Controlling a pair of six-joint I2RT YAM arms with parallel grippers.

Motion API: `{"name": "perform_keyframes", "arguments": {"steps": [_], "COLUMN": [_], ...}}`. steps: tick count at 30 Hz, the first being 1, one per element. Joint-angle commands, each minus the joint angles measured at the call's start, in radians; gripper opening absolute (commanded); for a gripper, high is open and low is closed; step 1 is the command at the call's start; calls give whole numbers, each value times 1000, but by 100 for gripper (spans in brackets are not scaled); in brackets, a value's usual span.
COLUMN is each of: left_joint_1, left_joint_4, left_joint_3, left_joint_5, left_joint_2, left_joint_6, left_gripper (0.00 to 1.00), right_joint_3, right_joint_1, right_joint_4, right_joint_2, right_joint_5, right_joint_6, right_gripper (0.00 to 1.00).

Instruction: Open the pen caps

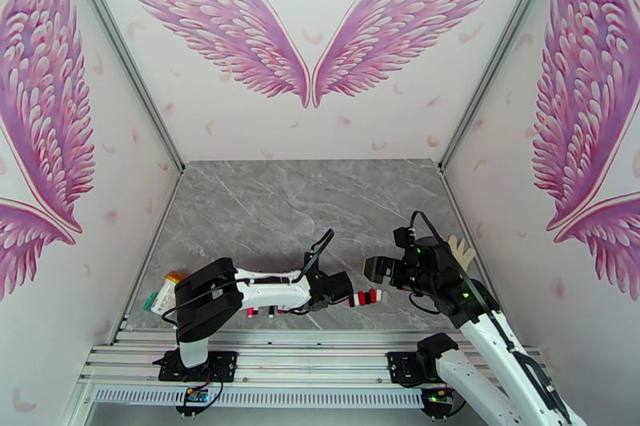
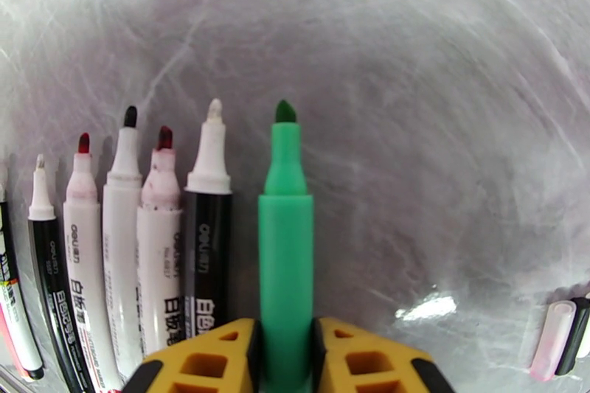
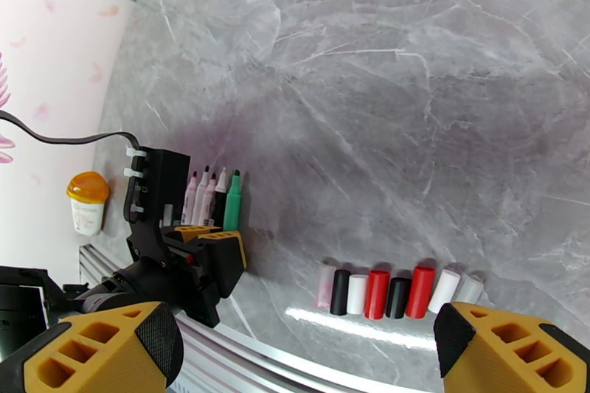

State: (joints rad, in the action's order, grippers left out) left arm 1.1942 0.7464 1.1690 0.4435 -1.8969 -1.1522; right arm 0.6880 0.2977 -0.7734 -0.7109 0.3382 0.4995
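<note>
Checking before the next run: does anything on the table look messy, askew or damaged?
Mostly tidy. One red-tipped pen has ink smeared over its white collar. The caps sit in a neat row, and the left pincer holds the green pen straight.

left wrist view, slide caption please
Jaws shut on an uncapped green pen beside a row of uncapped pens.

I've got the pens [image 2: 158, 254] lying side by side on the counter [image 2: 442, 92] by its near edge, tips pointing away. My left tool [image 2: 286, 357] sits around the rightmost pen [image 2: 286, 240]. The caps [image 3: 398, 291] line up further right, near my right tool [image 3: 302, 349].
</note>
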Motion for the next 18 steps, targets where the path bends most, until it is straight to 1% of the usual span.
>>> {"name": "perform_keyframes", "arguments": {"steps": [1,16,18], "left_joint_1": [6,0,-6], "left_joint_4": [22,68,52], "left_joint_3": [41,68,63], "left_joint_5": [31,63,62], "left_joint_2": [43,125,149], "left_joint_6": [6,36,55], "left_gripper": [28,30,33], "right_joint_3": [2,16,20], "right_joint_1": [9,8,8], "right_joint_4": [0,17,18], "right_joint_2": [-1,-19,-20], "right_joint_5": [15,24,28], "right_joint_6": [-17,-28,-38], "right_gripper": [99,99,99]}}
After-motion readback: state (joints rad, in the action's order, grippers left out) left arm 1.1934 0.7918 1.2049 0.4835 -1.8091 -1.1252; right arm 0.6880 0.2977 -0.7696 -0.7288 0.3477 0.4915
